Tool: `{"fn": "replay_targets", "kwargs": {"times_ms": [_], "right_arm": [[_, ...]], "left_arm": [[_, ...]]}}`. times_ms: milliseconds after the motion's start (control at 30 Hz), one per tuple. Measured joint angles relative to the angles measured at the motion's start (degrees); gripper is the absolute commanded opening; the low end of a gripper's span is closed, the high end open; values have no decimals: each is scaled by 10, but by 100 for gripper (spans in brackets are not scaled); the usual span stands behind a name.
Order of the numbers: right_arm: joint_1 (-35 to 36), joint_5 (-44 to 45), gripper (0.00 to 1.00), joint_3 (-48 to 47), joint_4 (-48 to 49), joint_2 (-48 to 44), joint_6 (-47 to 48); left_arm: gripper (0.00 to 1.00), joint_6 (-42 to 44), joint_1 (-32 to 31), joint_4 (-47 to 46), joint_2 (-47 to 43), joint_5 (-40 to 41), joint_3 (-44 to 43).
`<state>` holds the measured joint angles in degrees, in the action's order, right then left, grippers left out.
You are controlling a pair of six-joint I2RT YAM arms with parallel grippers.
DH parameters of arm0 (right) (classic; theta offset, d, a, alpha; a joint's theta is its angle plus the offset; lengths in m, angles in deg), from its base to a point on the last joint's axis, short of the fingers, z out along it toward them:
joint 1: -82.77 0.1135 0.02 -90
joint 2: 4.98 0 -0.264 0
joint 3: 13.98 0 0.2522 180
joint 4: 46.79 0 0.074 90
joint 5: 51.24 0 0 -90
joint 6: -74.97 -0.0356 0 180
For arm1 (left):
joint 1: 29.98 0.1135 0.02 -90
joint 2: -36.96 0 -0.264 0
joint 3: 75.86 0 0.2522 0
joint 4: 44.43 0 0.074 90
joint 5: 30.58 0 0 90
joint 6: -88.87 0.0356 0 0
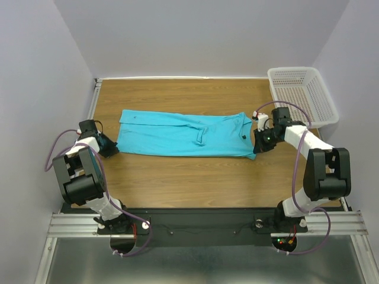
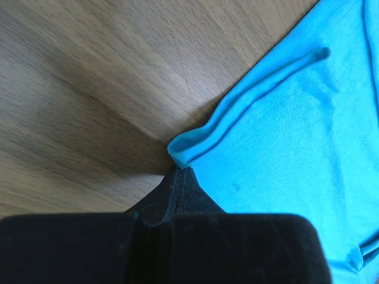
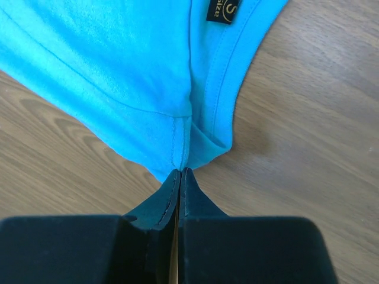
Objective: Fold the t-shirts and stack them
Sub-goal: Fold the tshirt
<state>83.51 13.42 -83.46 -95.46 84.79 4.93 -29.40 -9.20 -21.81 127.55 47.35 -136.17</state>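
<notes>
A turquoise t-shirt (image 1: 177, 135) lies stretched sideways across the middle of the wooden table, folded lengthwise into a long band. My left gripper (image 1: 111, 148) is shut on its near-left corner, where the hem (image 2: 189, 145) bunches at the fingertips. My right gripper (image 1: 259, 145) is shut on the near-right corner, pinching the seam (image 3: 180, 155) by the collar end. A small black size label (image 3: 222, 10) shows near the collar in the right wrist view.
A white plastic mesh basket (image 1: 303, 94) stands at the back right corner of the table (image 1: 195, 174). White walls enclose the table on three sides. The arm bases sit on a metal rail at the near edge.
</notes>
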Motion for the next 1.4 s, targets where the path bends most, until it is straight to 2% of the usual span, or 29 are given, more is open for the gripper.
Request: {"fn": "replay_targets", "kwargs": {"times_ms": [233,333,367,433,500,733,967,1167,1400], "right_arm": [[0,9,1,0,4,-1,20],[0,-4,14,0,4,0,39],[0,-10,24,0,4,2,47],[0,-32,35,0,2,9,64],[0,-52,40,0,-5,11,76],[-1,-60,40,3,-19,-18,92],[-24,-5,40,3,-7,-23,43],[-27,11,43,-1,21,36,9],[-27,2,41,-17,31,70,-9]], "left_arm": [[0,9,3,0,0,-7,0],[0,16,3,0,0,-11,0],[0,18,4,0,0,-14,0],[0,23,5,0,0,-20,0],[0,27,7,0,0,-29,0],[0,36,8,-1,0,-47,0],[0,39,8,-2,2,-60,0],[0,40,8,-5,5,-70,0],[0,40,8,-6,5,-73,0]]}}
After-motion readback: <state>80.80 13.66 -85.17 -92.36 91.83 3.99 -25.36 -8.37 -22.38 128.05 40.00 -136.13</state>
